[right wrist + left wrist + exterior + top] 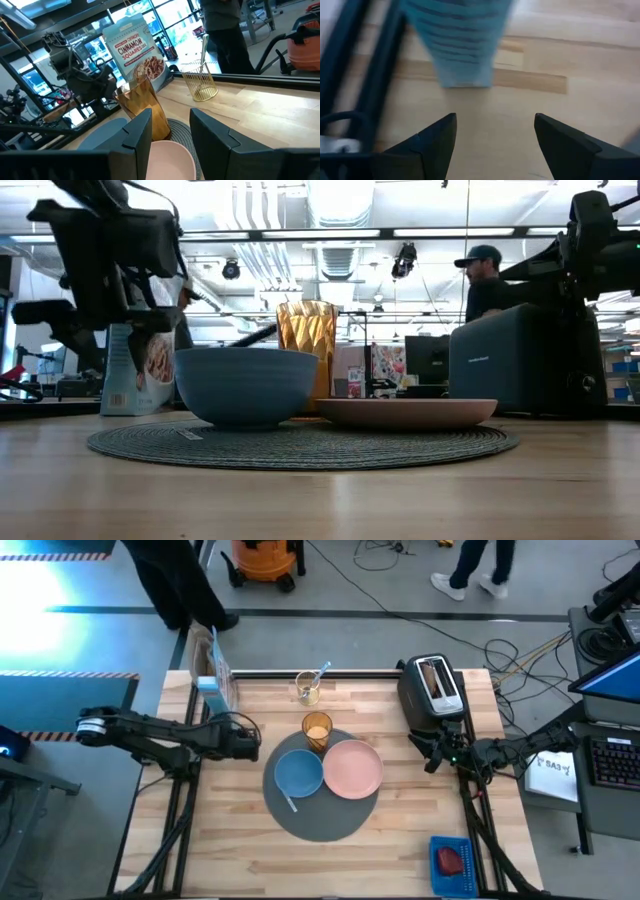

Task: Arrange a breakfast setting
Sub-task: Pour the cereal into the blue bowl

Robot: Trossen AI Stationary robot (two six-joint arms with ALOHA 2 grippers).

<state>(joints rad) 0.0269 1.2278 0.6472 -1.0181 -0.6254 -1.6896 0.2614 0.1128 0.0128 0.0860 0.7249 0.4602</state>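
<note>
A round dark-grey mat (322, 815) lies mid-table. On it rest a blue bowl (298, 773), a pink plate (353, 768) and, at its far edge, an amber tumbler (317, 729). A light spoon handle (290, 802) sticks out over the bowl's near rim. A small red food piece (452, 860) lies in a blue tray at the near right. My left gripper (495, 145) hangs open above bare table, left of the mat, near the cereal box (462, 40). My right gripper (171, 135) stands open and level, right of the plate, with nothing between its fingers.
A black toaster (432, 692) stands at the far right, just beyond my right gripper. A cereal box (213, 675) stands at the far left. A gold wire cup with a utensil in it stands at the far middle. People stand beyond the table.
</note>
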